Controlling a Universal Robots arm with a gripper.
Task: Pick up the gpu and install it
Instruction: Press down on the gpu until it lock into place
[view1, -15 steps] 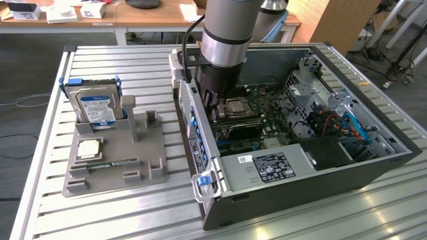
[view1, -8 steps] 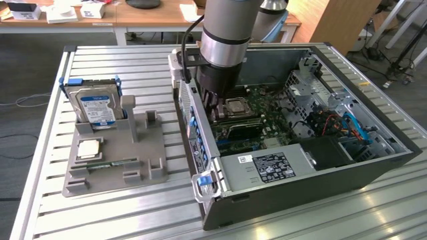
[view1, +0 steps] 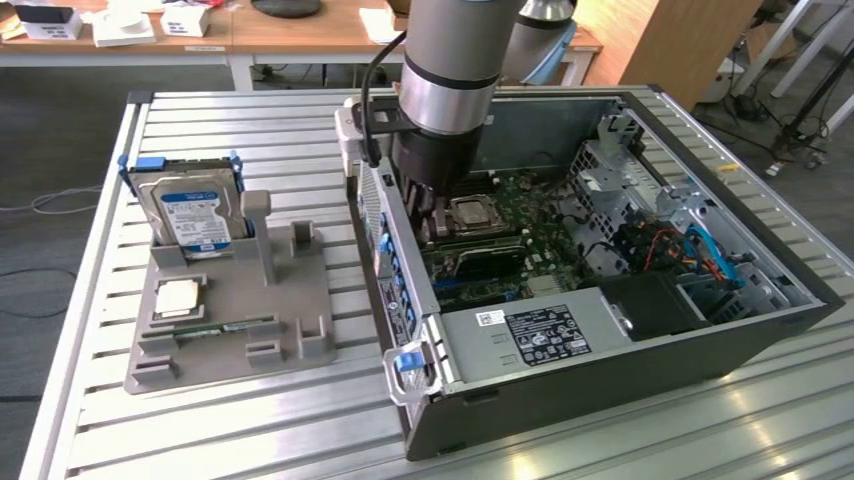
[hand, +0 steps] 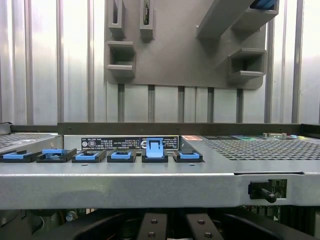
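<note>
The black gripper (view1: 430, 205) stood partly open inside the open black computer case (view1: 747, 330); the grey part holder (view1: 300, 310) lay beside it.

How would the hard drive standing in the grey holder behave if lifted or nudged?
The hard drive looks like a rigid metal block, so probably stiff and heavy for its size. Standing on edge in the grey holder, it would likely tip once unsupported.
</note>
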